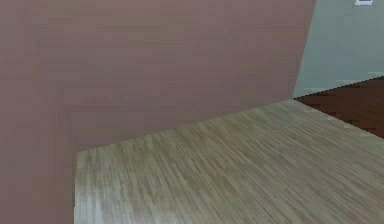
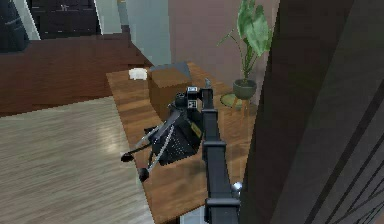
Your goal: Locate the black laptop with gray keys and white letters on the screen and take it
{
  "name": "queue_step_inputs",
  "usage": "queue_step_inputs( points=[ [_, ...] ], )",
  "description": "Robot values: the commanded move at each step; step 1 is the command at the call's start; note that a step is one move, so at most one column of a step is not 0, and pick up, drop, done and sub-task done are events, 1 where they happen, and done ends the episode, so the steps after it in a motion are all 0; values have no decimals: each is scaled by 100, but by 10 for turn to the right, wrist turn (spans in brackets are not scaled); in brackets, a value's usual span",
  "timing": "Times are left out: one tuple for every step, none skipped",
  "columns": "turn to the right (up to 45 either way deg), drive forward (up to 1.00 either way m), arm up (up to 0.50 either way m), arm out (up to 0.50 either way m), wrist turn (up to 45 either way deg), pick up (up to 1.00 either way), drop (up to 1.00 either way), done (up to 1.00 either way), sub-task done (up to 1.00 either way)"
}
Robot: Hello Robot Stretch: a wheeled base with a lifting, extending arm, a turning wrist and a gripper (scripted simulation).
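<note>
Brown wooden surface [image 2: 135, 100] ran up the middle of the arm side view, with pale plank floor [image 2: 60, 150] on its left. The arm [image 2: 213, 160] rose as a dark bar from the bottom edge and reached out over the surface. The jaws sat at its far end, angled down toward the surface's near left edge.

- Jaw opening: cannot tell.
- Held or not: cannot tell, since a dark thing lay on the surface right at the jaws.

The laptop [image 2: 180, 143] was logged as that dark thing: flat and black, with a faint grey grid on it (this fits the keys; the screen lettering was too small to make out). It lay mid-surface, just left of the arm. Whether the jaws touched it could not be told.

Other items on the surface:
- A brown box [image 2: 170, 85] stood beyond the laptop.
- A small white object [image 2: 137, 73] lay just left of the box at the far corner.
- A potted plant [image 2: 245, 88] with broad green leaves stood to the box's right.

A dark upright panel [image 2: 320, 110] took up the arm side view's right. Past the surface lay dark wood floor [image 2: 60, 70] and a grey-blue pillar [image 2: 150, 30].

In the forward view a pinkish-brown wall [image 1: 150, 60] stood close, above light planks [image 1: 230, 170]. A grey-blue wall [image 1: 345, 45] and a strip of dark flooring [image 1: 355, 100] were at the right.
</note>
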Motion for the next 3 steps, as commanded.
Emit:
queue_step_inputs(
  points=[
    [0,0,0,0,450,0,0,0,0],
    [0,0,0,0,450,0,0,0,0],
    [0,0,0,0,60,0,0,0,0]
  ],
)
